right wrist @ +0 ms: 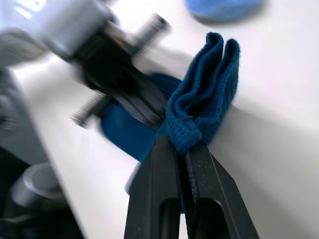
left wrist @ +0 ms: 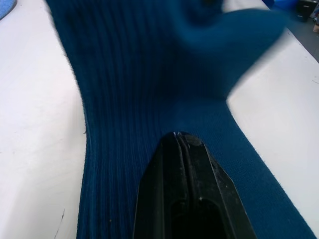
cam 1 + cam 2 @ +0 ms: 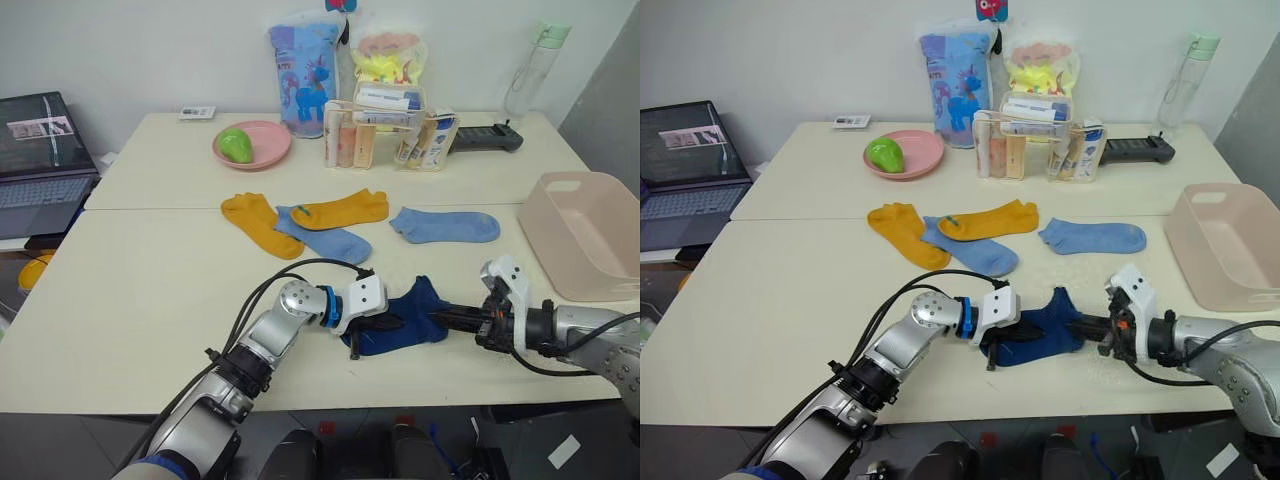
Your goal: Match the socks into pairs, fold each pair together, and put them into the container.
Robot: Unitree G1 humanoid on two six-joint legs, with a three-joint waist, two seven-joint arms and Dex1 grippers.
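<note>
Two dark navy socks [image 3: 405, 318] lie bunched near the table's front edge. My left gripper [image 3: 383, 326] rests on their left part with its fingers [image 2: 182, 149] shut flat on the ribbed fabric. From the right, my right gripper [image 1: 185, 147] is shut on a folded edge of the navy socks [image 1: 204, 94], lifting it slightly. Further back lie two mustard yellow socks [image 3: 258, 222] [image 3: 345, 209] and two light blue socks [image 3: 325, 238] [image 3: 445, 226]; one blue sock lies partly under a yellow one. The pale pink container [image 3: 590, 235] stands at the right edge.
At the back stand a pink plate [image 3: 270, 150] with a green item, a clear organizer [image 3: 390, 135] with bottles, two printed bags, a water bottle [image 3: 535, 70] and a black device [image 3: 487, 137]. A laptop [image 3: 40, 150] sits far left.
</note>
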